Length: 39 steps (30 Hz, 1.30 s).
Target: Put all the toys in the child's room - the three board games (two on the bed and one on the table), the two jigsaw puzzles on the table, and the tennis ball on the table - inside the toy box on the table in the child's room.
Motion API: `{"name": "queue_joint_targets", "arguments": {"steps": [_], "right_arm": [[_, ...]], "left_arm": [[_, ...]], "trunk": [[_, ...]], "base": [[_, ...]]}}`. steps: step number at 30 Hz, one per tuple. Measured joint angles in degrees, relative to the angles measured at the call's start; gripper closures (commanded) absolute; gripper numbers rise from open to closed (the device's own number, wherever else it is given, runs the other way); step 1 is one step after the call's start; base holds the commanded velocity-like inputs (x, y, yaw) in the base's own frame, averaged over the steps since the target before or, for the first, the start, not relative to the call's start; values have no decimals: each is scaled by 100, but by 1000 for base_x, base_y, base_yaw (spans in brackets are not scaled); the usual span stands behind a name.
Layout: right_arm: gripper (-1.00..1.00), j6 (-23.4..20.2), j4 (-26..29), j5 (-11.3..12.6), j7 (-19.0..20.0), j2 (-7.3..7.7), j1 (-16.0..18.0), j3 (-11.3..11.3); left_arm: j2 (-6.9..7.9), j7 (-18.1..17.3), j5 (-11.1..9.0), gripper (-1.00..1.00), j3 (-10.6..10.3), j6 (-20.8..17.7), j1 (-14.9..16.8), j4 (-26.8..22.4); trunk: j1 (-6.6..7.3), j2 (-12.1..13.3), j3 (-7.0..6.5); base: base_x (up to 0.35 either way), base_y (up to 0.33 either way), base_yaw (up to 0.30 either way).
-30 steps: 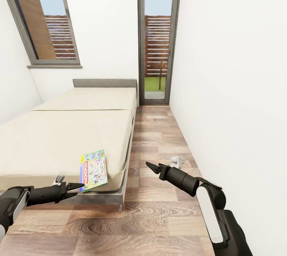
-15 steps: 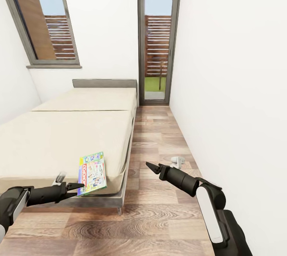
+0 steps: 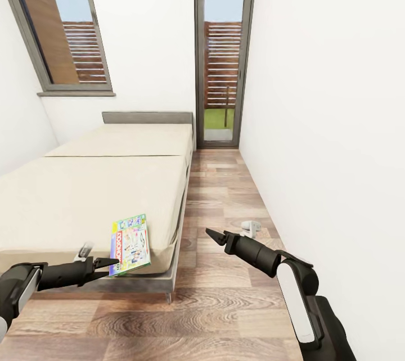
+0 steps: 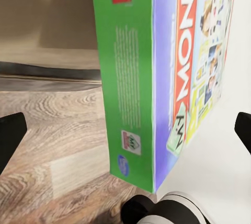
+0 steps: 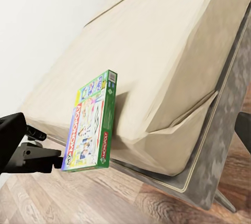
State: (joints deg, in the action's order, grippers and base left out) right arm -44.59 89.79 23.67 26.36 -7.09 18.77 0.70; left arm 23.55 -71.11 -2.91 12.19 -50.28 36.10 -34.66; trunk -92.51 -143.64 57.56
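Head view: board game [image 3: 131, 244] lies on near corner of bed [image 3: 84, 192], one end poking past edge. Left gripper [image 3: 107, 263] right by its low corner. Right gripper [image 3: 214, 234] over wood floor [image 3: 219, 299], fingers wide apart.

Left wrist view: green box edge [image 4: 128, 77] close up; dark fingertips [image 4: 10, 135] wide apart, holding nothing.

Right wrist view: game hangs off mattress corner, left gripper [image 5: 49, 157] touching or just beside it.
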Motion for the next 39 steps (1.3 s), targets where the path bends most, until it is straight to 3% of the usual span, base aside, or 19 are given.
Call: {"name": "queue_joint_targets", "arguments": {"steps": [18, 25, 39], "right_arm": [[-100, 0, 0, 0, 2, 0, 0, 7], [-100, 0, 0, -3, 4, 0, 0, 7], [-100, 0, 0, 0, 7, -3, 0, 9]], "left_arm": [[4, -145, -2, -100, 5, -8, 0, -1], [7, -219, -1, -100, 1, -4, 0, 2], [9, -246, -2, -100, 1, -3, 0, 0]], "trunk": [[0, 0, 0], [-18, -9, 155], [-18, -9, 155]], "base": [[0, 0, 0], [0, 0, 0], [0, 0, 0]]}}
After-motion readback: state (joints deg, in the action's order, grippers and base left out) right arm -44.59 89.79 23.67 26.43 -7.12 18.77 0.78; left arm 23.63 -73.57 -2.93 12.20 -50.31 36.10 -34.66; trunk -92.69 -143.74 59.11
